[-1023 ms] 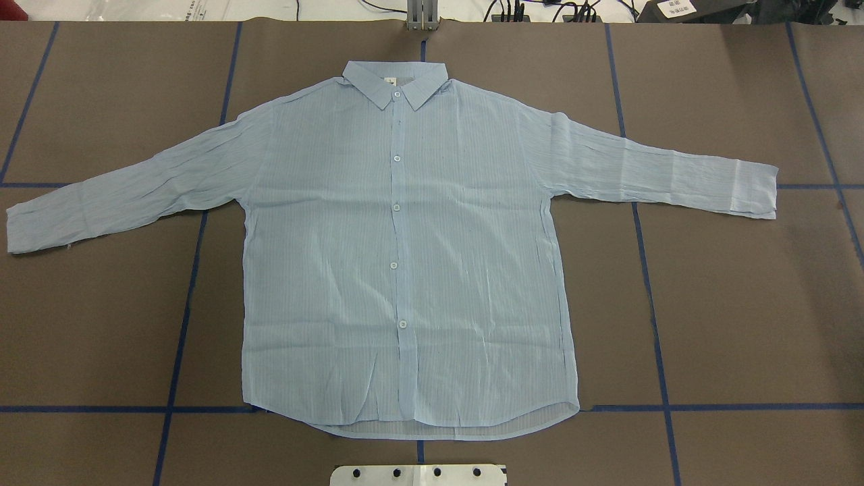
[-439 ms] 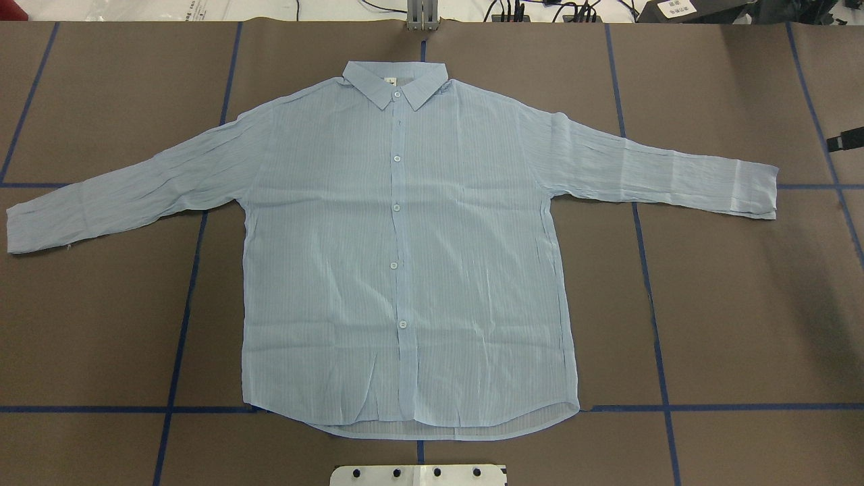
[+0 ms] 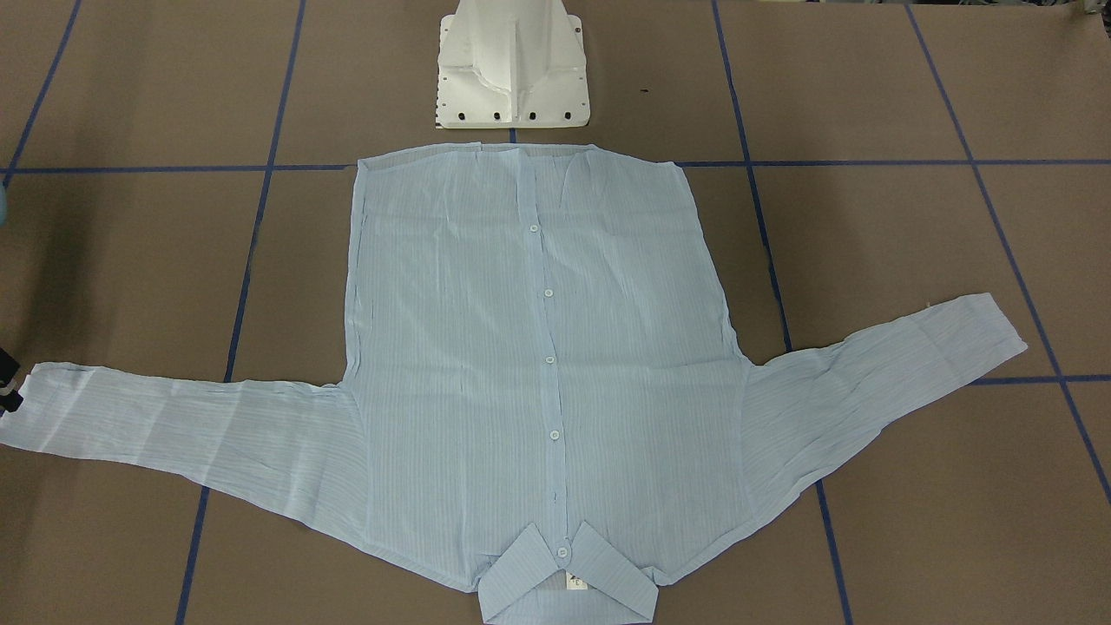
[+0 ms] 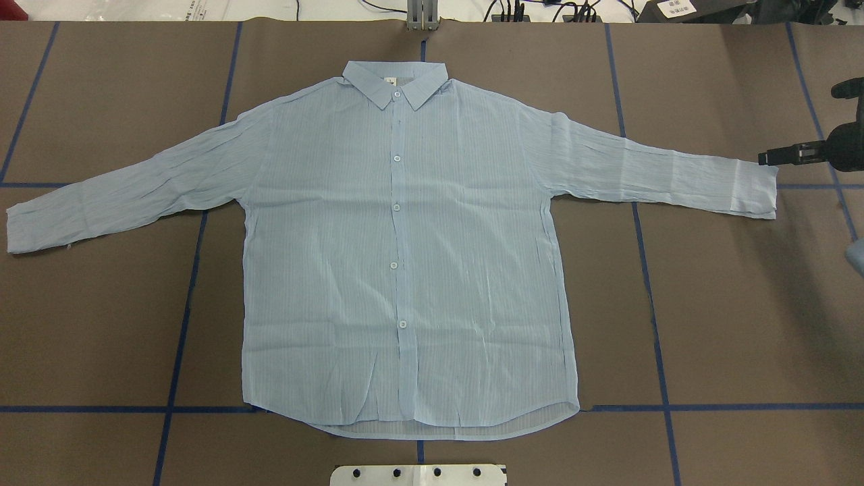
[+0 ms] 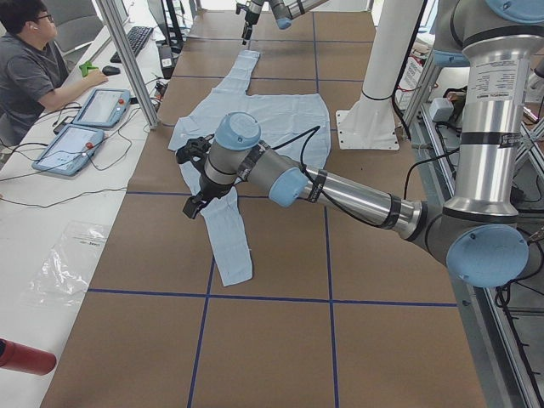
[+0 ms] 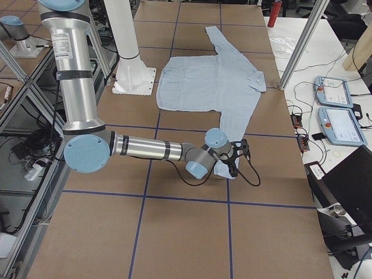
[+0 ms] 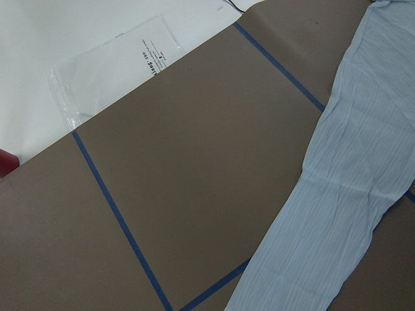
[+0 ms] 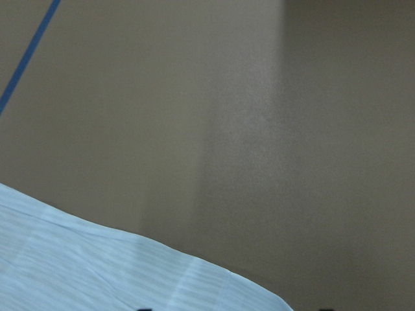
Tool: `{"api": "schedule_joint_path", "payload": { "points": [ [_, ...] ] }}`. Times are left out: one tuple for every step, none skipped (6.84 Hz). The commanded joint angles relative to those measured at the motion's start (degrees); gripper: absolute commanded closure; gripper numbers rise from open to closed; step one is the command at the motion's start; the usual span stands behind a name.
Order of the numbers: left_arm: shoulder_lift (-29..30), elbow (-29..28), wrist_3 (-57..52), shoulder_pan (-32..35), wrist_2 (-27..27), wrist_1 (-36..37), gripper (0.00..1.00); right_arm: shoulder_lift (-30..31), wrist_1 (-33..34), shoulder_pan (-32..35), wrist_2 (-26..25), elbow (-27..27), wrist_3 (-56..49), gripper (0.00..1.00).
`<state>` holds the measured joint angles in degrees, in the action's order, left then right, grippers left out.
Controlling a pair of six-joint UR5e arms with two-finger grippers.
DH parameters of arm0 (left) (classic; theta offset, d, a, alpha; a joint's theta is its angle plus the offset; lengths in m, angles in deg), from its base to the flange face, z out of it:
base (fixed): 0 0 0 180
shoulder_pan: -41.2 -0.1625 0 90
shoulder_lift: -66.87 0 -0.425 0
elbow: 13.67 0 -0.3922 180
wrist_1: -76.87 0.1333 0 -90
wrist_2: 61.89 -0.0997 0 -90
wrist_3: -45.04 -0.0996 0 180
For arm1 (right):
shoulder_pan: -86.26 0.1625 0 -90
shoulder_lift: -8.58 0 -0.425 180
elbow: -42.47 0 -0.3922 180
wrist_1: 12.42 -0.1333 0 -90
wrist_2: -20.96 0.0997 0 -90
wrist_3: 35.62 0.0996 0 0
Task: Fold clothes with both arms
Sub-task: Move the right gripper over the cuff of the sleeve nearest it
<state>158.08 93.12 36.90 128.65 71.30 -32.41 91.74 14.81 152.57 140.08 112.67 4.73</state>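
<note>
Standing by the table (image 4: pixel 729 304), I see the shirt (image 4: pixel 405 256) spread flat, buttons up, sleeves flung wide, presumably so that each arm can take one side. Out at the left, the left claw (image 5: pixel 194 206) hangs high above the brown surface, with the left sleeve (image 4: pixel 121 196) below it and a little aside. I cannot tell whether it is released or clenched. The hem lies nearest the white pedestal (image 3: pixel 512 69). At the right, the right claw (image 4: pixel 769 158) sits low and released, tips apart, with the right cuff (image 4: pixel 756 192) just ahead of it and not yet gripped. A clear plastic bag (image 7: pixel 110 71) lies beyond the left claw, off the brown paper, and a person (image 5: pixel 34 68) sits nearby with two tablets (image 5: pixel 102 106). I see nothing between either claw and its sleeve.
</note>
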Motion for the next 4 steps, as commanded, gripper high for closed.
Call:
{"api": "schedule_joint_path", "payload": {
  "points": [
    [-0.1,-0.4,0.1,0.0,0.0,-1.0,0.00,-0.2,-2.3,-0.7,-0.6,-3.9,0.1,0.21],
    [-0.1,-0.4,0.0,0.0,0.0,-1.0,0.00,-0.3,-2.4,-0.7,-1.0,-4.9,0.1,0.22],
    [-0.2,-0.4,0.0,0.0,0.0,-1.0,0.00,-0.3,-2.3,-1.4,-3.0,-5.2,0.0,0.23],
    [-0.2,-0.5,-0.1,0.0,0.0,-1.1,0.00,-0.5,-2.3,-1.8,-3.1,-5.2,0.0,0.25]
  ]
}}
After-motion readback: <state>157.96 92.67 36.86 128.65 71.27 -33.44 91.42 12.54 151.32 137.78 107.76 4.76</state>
